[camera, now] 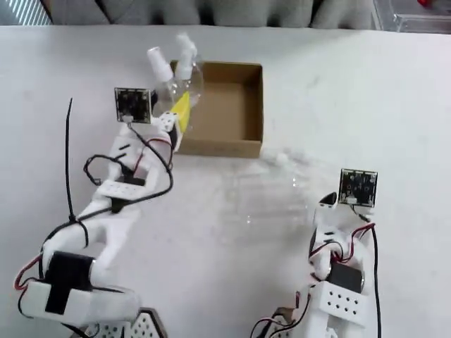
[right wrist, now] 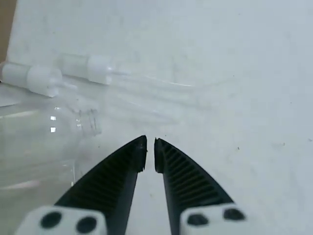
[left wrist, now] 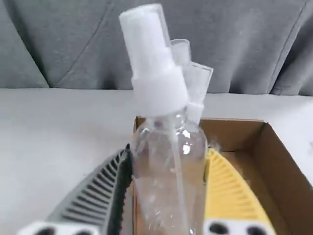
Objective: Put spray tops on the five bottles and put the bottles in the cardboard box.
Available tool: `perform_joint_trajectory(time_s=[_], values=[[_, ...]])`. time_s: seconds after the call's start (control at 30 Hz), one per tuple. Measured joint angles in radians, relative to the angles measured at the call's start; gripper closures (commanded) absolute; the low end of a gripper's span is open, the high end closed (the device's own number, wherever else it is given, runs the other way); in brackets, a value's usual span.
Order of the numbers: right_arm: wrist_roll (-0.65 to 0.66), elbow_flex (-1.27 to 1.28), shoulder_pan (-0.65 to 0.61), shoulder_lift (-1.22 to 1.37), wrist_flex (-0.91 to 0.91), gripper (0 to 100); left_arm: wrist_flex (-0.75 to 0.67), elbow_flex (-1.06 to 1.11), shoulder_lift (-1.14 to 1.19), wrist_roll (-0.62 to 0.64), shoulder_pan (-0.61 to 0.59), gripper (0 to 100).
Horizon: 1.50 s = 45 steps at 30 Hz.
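While the left gripper clamps a clear bottle wearing a white spray top at the cardboard box's left edge, the right gripper, closed on nothing, hovers beside an uncapped bottle lying on the tabletop.

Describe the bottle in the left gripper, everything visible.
The bottle is clear plastic and looks empty. A white spray top is fitted, and a thin dip tube runs down inside. The left gripper clamps its body between a grey and a yellow finger, holding it off the table at the rim of the box.
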Motion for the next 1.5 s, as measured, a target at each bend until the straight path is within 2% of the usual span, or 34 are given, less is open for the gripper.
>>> perform_joint_trajectory(time_s=[1.37,1.5], values=[[0.000,0.000,0.000,0.000,0.000,98.1,-0.046,-0.021,0.161,0.000,-0.018,97],[0.000,0.000,0.000,0.000,0.000,98.1,-0.048,-0.021,0.161,0.000,-0.018,95]])
